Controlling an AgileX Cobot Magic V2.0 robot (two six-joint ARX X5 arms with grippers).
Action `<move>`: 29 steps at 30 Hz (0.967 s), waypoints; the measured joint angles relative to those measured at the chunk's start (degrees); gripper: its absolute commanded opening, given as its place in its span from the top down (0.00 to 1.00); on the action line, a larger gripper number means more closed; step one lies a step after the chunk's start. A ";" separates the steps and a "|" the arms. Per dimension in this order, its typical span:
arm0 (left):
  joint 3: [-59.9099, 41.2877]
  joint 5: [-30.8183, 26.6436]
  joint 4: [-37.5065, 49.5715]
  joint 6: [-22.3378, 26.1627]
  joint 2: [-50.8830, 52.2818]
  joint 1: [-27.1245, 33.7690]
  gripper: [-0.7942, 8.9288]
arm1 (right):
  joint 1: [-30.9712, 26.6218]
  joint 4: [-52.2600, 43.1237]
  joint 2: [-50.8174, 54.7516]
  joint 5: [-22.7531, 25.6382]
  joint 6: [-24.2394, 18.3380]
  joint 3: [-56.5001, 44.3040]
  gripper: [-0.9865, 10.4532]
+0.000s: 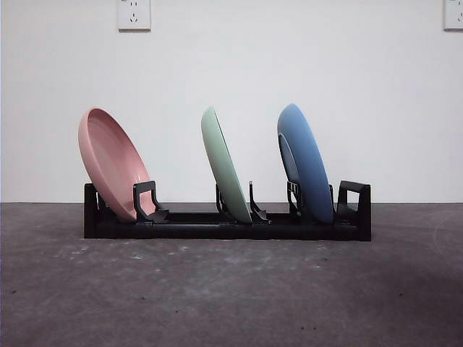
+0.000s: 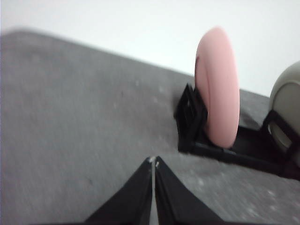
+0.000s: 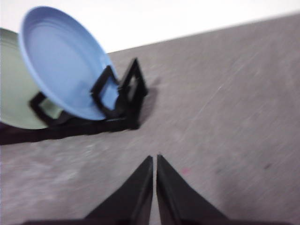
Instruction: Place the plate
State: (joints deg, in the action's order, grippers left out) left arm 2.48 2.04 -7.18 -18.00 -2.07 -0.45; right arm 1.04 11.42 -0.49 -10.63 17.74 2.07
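A black plate rack [image 1: 217,224] stands on the grey table and holds three plates, all leaning left. The pink plate [image 1: 112,163] is in the left slot, the green plate [image 1: 224,165] in the middle slot, the blue plate [image 1: 304,163] in the right slot. My left gripper [image 2: 153,161] is shut and empty above the table, short of the rack's end by the pink plate [image 2: 218,86]. My right gripper [image 3: 154,158] is shut and empty, short of the rack's other end by the blue plate [image 3: 65,61]. Neither gripper shows in the front view.
A white wall with two power sockets [image 1: 134,13] stands behind the rack. Grey table surface [image 1: 231,296] stretches in front of the rack and to both sides of it.
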 measured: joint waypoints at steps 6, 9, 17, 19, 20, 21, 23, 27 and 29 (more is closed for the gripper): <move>6.88 4.11 -0.50 -5.66 -5.75 -0.24 0.91 | 1.66 5.07 -3.08 -3.82 7.45 9.31 0.90; 12.04 5.77 -2.82 -6.16 -10.23 -0.92 0.91 | 2.34 6.10 -5.97 -4.59 8.26 15.15 0.90; 26.53 11.30 -10.80 -6.23 -22.69 -4.09 0.91 | 2.78 15.58 -16.90 -11.19 7.65 30.86 0.90; 30.01 12.76 -12.48 -6.21 -25.40 -4.79 0.91 | 2.80 17.62 -19.17 -11.89 7.04 34.01 0.90; 32.11 13.84 -13.42 -6.05 -27.17 -5.29 0.91 | 2.82 18.60 -20.70 -12.26 6.32 36.06 0.90; 33.57 14.73 -14.38 -5.81 -28.50 -5.70 0.91 | 2.82 19.32 -21.84 -12.92 5.68 37.66 0.90; 36.50 16.39 -16.59 -5.07 -31.41 -6.69 0.91 | 2.82 20.57 -24.44 -14.84 3.74 41.09 0.90; 41.35 18.91 -20.63 -2.60 -36.35 -8.13 0.91 | 2.82 23.52 -29.64 -18.97 -0.57 46.40 0.90; 43.87 20.31 -22.88 -1.27 -38.34 -8.66 0.91 | 3.17 25.99 -32.63 -20.50 -3.37 48.74 0.90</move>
State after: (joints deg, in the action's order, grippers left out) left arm 46.35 22.35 -30.06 -19.27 -40.40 -9.10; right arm 4.21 37.41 -33.12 -31.14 14.37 50.81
